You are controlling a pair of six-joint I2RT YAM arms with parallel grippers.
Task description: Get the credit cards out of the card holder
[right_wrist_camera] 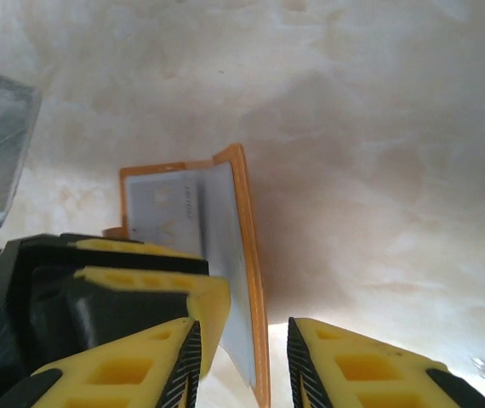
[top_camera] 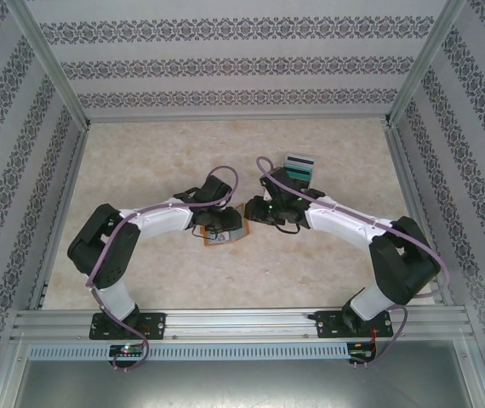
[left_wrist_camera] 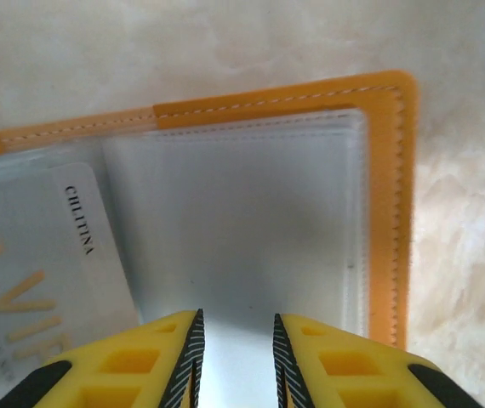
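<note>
Orange stitched trim frames the card holder (left_wrist_camera: 391, 212), which lies opened on the marbled table (left_wrist_camera: 225, 51) directly under the left pincer (left_wrist_camera: 236, 321). That pincer's yellow fingers stand a narrow gap apart, with nothing clamped between them, and their tips hover over an empty clear sleeve (left_wrist_camera: 234, 229) of the right-hand pocket. To my eye it is moving above the holder, not grasping it.

Just left of its left finger sits a pale card (left_wrist_camera: 55, 280), printed VIP and tucked in the neighbouring pocket. The card's visible edge slants away from the fingertips (I can't tell whether more cards lie beneath it).

The right pincer (right_wrist_camera: 244, 327) is likewise part-spread. It hovers clear of one leaf (right_wrist_camera: 247, 255) of the holder, which shows beyond its fingers, with daylight on at least the right side, so the leaf is not yet pinched. The leaf's long edge runs straight ahead of that pincer, and the card shows ahead and to its left.

The left pincer is the nearer to the card, but its own bulk fills that side of the right pincer's approach. I would judge that to be the obstacle.

Beyond the right pincer, apart from the holder, stands a clear box (top_camera: 298, 168) with teal and black contents.
</note>
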